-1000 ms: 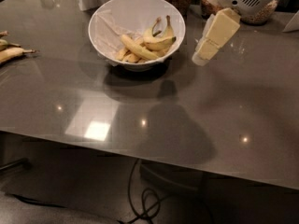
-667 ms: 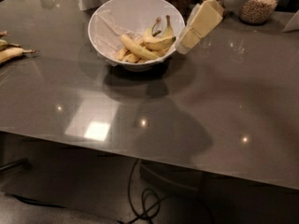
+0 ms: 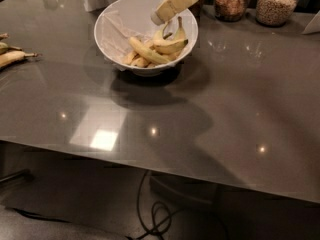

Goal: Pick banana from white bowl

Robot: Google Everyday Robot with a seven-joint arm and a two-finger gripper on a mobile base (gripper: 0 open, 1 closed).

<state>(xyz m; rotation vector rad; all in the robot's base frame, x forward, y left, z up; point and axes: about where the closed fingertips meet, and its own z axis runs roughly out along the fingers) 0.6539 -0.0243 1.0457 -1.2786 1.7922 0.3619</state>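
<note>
As the long, nearly straight yellow banana (image 3: pixel 146 52) is lying in the glossy round white bowl (image 3: pixel 109 20), the cream, blocky gripper (image 3: pixel 158 17) is hanging over the fruit; whether it's wide or closed, I cannot tell.

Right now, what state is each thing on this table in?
Gripper: hovering over the bowl, angled down at the fruit.
Banana: lying in the bowl, not lifted.
White bowl: upright on the table, paper liner inside.
Curved bananas: resting in the bowl.
Loose bananas: lying at the table's left edge.
Jars: upright, filled.
</note>
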